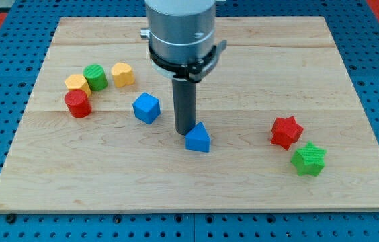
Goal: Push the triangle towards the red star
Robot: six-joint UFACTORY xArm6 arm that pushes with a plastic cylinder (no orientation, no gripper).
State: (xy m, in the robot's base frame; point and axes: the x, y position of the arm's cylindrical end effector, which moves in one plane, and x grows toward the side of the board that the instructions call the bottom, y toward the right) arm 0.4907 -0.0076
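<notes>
A blue triangle block (198,138) lies near the middle of the wooden board (196,195). The red star (286,132) lies to the view's right of it, well apart. My tip (185,132) stands at the triangle's left edge, touching or almost touching it. The dark rod rises from there to the grey arm housing (179,30) at the view's top.
A green star (308,159) lies just below and right of the red star. A blue cube (146,107) lies left of my tip. At the view's left are a red cylinder (78,104), a green cylinder (96,77) and two yellow blocks (122,74) (77,83).
</notes>
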